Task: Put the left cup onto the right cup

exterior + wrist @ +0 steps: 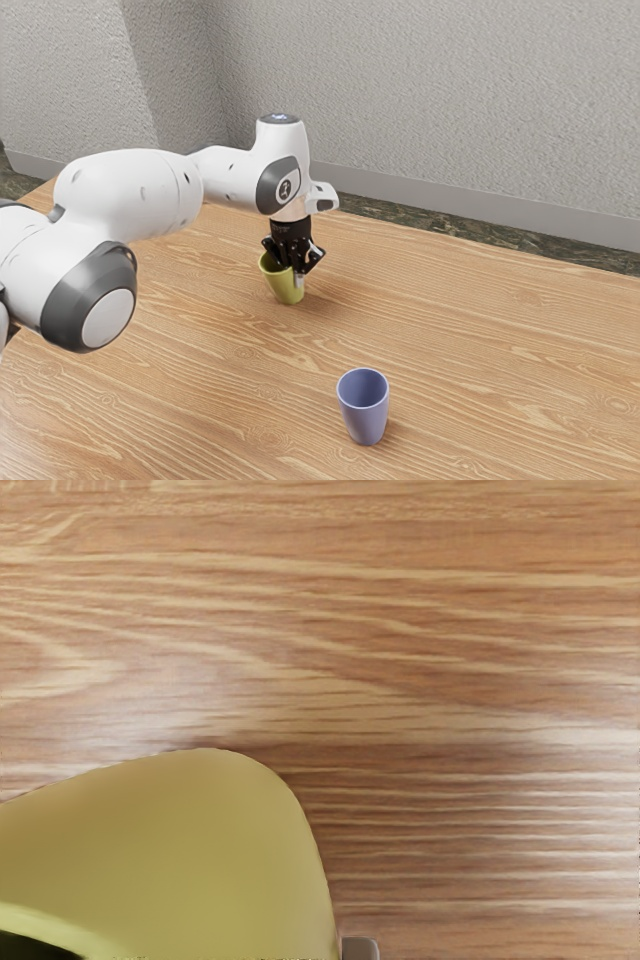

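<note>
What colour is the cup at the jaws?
The cup is yellow-green; the exterior view shows it best.

yellow-green cup [284,285], lavender-blue cup [362,404], black gripper [293,269], white arm [130,195], light wood-grain table [500,330].

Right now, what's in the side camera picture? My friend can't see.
A white robot arm has its black tool at the rim of a yellow-green plastic cup on a wooden table. A blue-purple plastic cup stands apart, nearer the camera.

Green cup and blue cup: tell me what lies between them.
Bare wooden tabletop only, between the green cup and the blue cup, in the exterior view.
</note>
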### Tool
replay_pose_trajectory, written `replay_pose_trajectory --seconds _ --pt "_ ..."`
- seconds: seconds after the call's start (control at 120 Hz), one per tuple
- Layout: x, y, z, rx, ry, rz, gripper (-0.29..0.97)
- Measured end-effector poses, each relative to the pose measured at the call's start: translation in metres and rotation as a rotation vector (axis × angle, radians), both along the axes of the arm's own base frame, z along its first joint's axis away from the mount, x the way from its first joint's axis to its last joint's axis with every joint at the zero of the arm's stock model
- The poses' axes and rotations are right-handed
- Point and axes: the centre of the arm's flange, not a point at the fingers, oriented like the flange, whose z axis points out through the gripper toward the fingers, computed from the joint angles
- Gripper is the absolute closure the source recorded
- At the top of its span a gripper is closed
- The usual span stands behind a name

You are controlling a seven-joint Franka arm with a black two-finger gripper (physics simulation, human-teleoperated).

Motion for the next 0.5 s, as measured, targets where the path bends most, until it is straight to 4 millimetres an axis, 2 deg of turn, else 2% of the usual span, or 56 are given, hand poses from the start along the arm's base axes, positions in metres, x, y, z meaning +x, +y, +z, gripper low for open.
replay_pose_trajectory --seconds 0.175,0.308,0.5 --pt "-0.001 -0.008 0.017 0.021 0.010 -0.022 0.78" --pt "-0.007 -0.025 0.035 0.019 0.018 -0.046 0.78" --pt "-0.038 -0.061 0.096 -0.005 -0.008 -0.090 0.78"
